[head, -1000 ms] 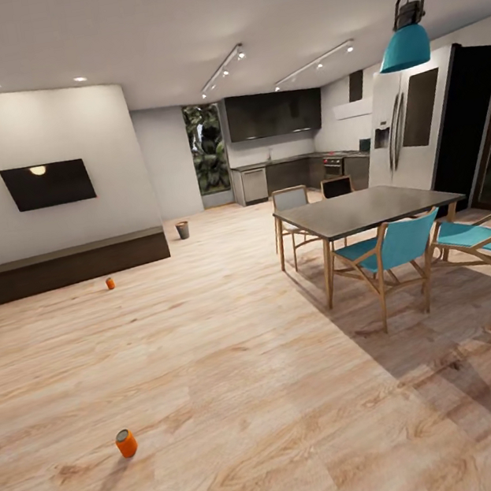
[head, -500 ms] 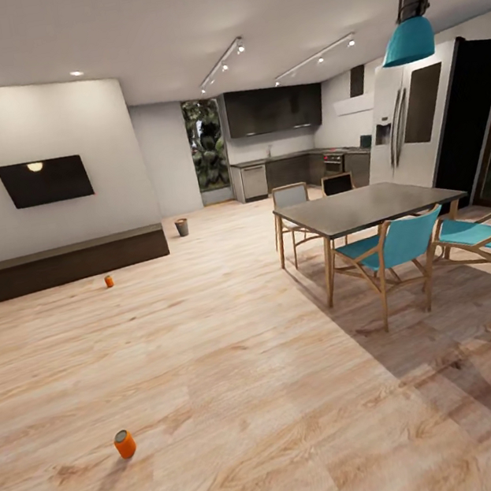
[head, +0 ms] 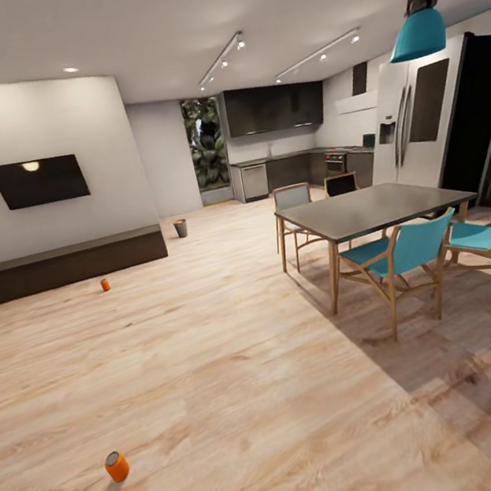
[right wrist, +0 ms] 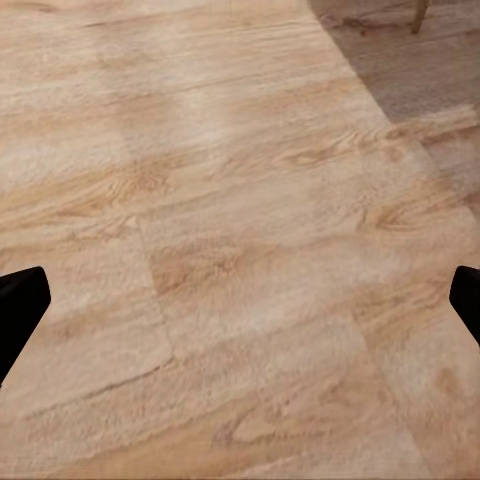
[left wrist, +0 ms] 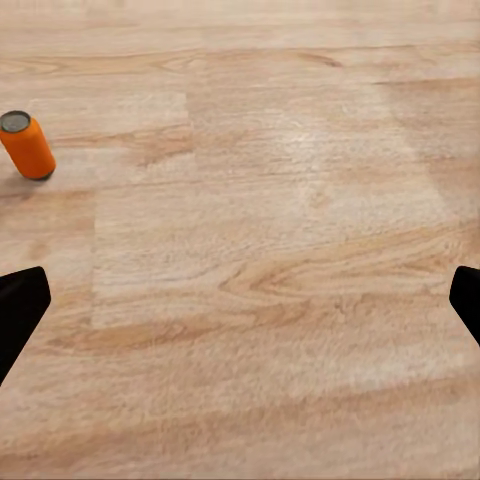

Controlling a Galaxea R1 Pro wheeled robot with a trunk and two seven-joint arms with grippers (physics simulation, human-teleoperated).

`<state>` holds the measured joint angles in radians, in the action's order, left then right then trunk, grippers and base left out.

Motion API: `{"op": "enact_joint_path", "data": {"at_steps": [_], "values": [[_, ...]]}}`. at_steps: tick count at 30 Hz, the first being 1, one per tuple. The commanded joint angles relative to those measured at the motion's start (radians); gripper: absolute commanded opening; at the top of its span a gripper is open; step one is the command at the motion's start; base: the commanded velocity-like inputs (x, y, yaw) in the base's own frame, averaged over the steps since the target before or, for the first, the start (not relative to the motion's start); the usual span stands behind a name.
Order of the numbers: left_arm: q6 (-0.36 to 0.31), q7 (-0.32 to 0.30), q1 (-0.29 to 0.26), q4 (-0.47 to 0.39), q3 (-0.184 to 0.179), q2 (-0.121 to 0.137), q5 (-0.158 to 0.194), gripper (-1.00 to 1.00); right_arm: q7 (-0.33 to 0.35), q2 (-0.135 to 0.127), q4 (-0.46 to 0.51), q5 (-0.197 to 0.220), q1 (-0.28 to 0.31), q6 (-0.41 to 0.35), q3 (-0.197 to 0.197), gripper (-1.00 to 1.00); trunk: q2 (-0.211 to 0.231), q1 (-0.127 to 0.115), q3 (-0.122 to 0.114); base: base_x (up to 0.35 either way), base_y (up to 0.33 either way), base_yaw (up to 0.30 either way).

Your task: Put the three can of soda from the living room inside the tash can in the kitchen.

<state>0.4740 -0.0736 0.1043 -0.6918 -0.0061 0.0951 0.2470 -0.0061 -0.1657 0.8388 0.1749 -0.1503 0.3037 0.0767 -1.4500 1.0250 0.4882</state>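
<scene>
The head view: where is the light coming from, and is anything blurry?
Head view: ceiling spots glow, one glares on the TV; the table and chairs cast a long dark shadow on the floor; far kitchen soft. Left wrist view: the orange can is sharp, with a faint shadow.

Both grippers, left (left wrist: 240,310) and right (right wrist: 240,310), hang with fingers spread wide, holding nothing.

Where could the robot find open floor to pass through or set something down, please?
The widest bare floor lies between the near orange can, the far orange can by the TV bench, and the dining table. A lane runs past the small bin toward the kitchen. It is crowded around the table's teal chairs.
</scene>
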Motion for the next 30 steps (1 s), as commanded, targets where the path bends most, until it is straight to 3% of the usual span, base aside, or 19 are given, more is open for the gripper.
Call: {"op": "enact_joint_path", "data": {"at_steps": [1,11,30], "values": [[0.000,0.000,0.000,0.000,0.000,0.000,0.000,1.00,0.000,0.000,0.000,0.000,0.000,0.000,0.000,1.00,0.000,0.000,0.000,0.318,0.000,0.000],[0.000,0.000,0.000,0.000,0.000,0.000,0.000,1.00,0.000,0.000,-0.005,0.000,0.000,0.000,0.000,1.00,0.000,0.000,-0.003,0.315,0.000,0.000],[0.000,0.000,0.000,0.000,-0.002,0.000,0.000,1.00,0.000,0.004,-0.007,-0.001,0.000,0.001,0.000,1.00,0.000,0.000,-0.030,0.266,0.000,0.038]]}}
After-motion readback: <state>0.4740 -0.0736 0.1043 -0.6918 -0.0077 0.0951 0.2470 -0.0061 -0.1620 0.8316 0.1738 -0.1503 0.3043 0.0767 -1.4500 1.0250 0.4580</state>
